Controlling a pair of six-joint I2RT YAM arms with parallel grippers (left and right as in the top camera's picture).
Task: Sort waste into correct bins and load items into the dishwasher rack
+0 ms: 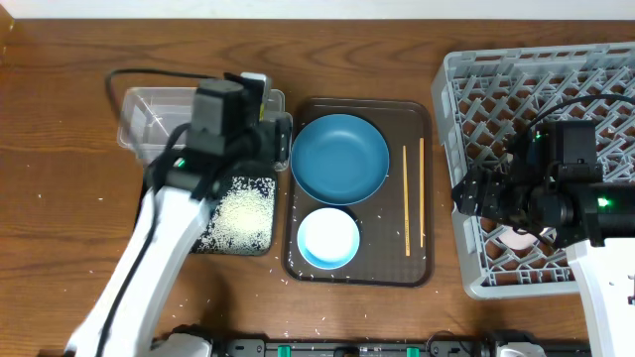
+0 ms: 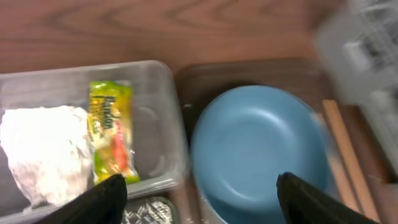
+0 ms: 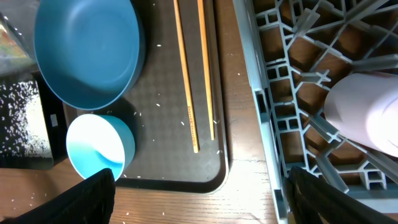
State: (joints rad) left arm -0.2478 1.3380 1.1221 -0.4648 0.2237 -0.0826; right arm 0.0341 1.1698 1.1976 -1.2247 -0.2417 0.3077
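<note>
The dark-blue bowl (image 1: 339, 159), pale-blue bowl (image 1: 328, 238) and two chopsticks (image 1: 406, 198) lie on the brown tray (image 1: 417, 268). My left gripper (image 1: 268, 124) is open and empty, above the gap between the clear tub (image 1: 149, 114) and the dark-blue bowl (image 2: 258, 146). The tub (image 2: 155, 81) holds the crumpled tissue (image 2: 43, 152) and the yellow-green wrapper (image 2: 112, 134). Rice fills the black tray (image 1: 243, 213). My right gripper (image 3: 199, 193) is open and empty, over the brown tray's right edge beside the grey rack (image 1: 595, 69). A white cup (image 3: 367, 109) lies in the rack.
Loose rice grains are scattered on the brown tray (image 3: 161, 162) and on the wooden table near its front edge (image 1: 298, 332). The rack's wall (image 3: 273, 143) stands just right of my right gripper. The other cup is not visible.
</note>
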